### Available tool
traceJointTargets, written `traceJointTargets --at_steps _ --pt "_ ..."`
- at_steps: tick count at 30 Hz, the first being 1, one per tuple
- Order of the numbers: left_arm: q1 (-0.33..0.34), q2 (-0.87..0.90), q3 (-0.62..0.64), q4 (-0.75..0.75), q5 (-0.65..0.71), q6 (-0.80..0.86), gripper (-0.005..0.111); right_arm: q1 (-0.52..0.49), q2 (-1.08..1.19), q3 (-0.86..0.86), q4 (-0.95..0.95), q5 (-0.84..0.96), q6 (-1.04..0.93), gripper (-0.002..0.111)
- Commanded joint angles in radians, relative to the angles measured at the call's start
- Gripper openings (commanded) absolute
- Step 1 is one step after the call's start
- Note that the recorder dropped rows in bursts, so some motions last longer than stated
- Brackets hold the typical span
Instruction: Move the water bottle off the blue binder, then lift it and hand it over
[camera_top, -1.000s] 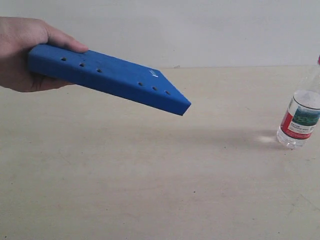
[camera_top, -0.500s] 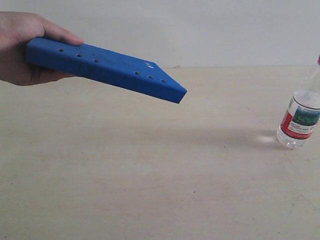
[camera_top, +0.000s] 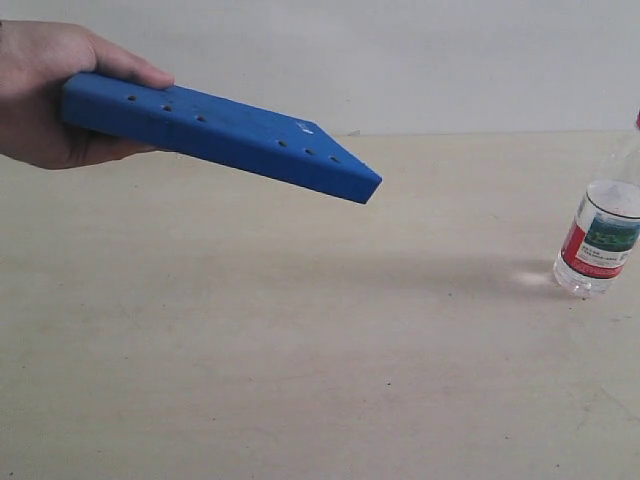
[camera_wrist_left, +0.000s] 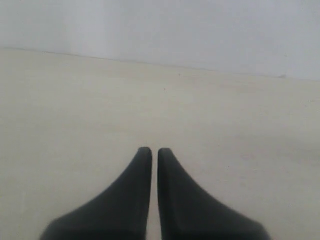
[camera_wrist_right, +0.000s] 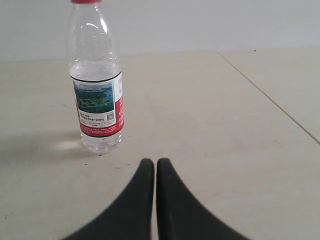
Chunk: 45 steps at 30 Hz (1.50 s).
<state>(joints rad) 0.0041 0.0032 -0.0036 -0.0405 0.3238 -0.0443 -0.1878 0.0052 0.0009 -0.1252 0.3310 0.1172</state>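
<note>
The blue binder (camera_top: 220, 145) is off the desk (camera_top: 300, 390), held in the air at about 10 o'clock in the exterior view. A person's hand (camera_top: 45, 95) grips its upper end, thumb on the top face and fingers beneath. The binder tilts, its free corner dipping toward 4 o'clock, and a row of small holes shows along the side edge facing the camera. Its soft shadow lies on the desk below.

The water bottle (camera_top: 598, 242) stands upright on the desk at 3 o'clock, well apart from the binder and partly cut off by the picture's edge. Its label is red, white and green, and the right wrist view shows its red cap.

The right gripper (camera_wrist_right: 155, 162) is closed, with only a thin slit between its dark fingers, and holds nothing; the bottle stands a little ahead of it and to one side. The left gripper (camera_wrist_left: 155, 151) is likewise closed and empty over bare desk.
</note>
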Motion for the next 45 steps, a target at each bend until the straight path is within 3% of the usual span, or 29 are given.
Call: traceJointTargets --at_steps 1,37,45 --pt "-0.005 -0.003 0.004 0.000 0.020 0.035 0.004 -0.001 -0.005 -0.001 -0.008 -0.010 -0.003 0.000" --pt "-0.002 -0.003 0.004 0.004 0.015 0.038 0.004 0.001 -0.005 -0.001 -0.013 -0.010 0.004 0.000" --pt "0.109 -0.003 0.004 0.004 0.013 0.038 0.004 0.173 -0.005 -0.001 -0.013 -0.009 0.011 0.000"
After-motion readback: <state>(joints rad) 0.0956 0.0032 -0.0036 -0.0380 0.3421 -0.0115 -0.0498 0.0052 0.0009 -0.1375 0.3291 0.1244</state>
